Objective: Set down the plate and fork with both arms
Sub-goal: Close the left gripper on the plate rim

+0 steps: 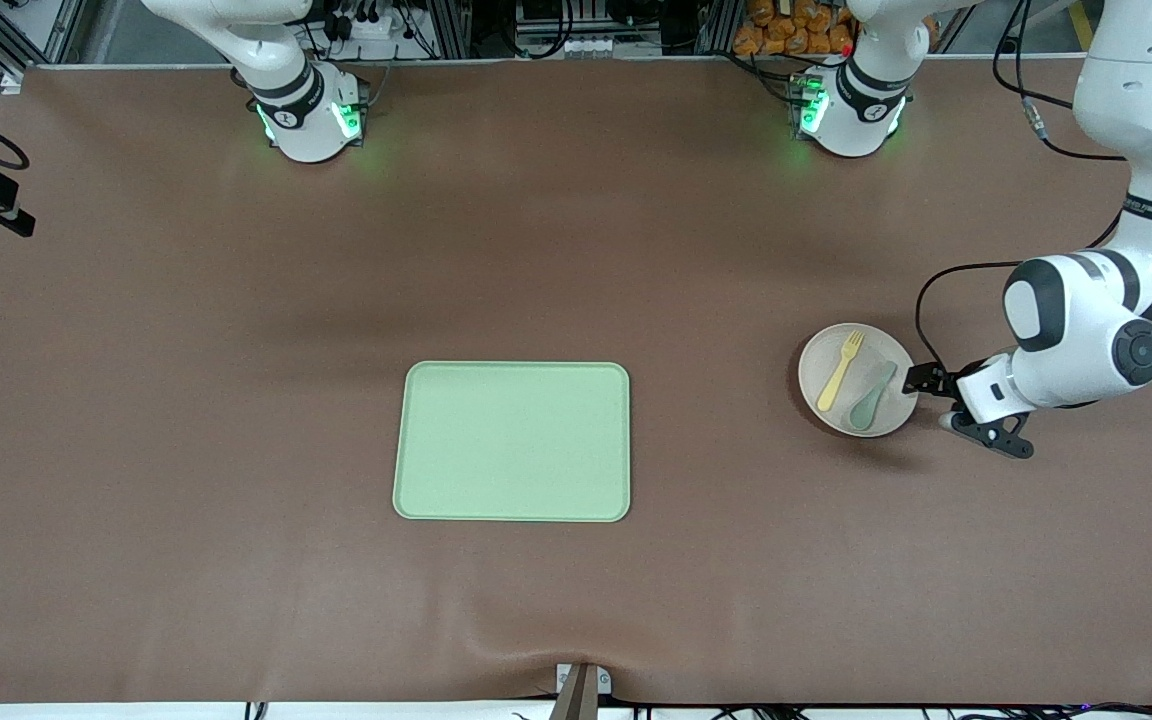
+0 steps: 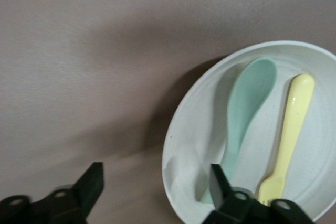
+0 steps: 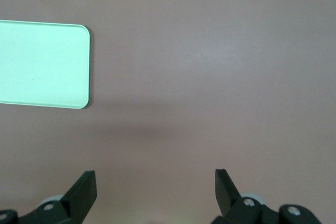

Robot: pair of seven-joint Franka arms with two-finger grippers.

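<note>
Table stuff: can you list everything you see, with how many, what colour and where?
tray: one, light green, mid-table, nothing on it
plate: one, pale beige, toward the left arm's end
fork: one, yellow, on the plate
spoon: one, grey-green, on the plate beside the fork
table: one, brown cover
left gripper: one, black, open, fingers straddling the plate's rim
right gripper: one, black, open over bare table, waiting
</note>
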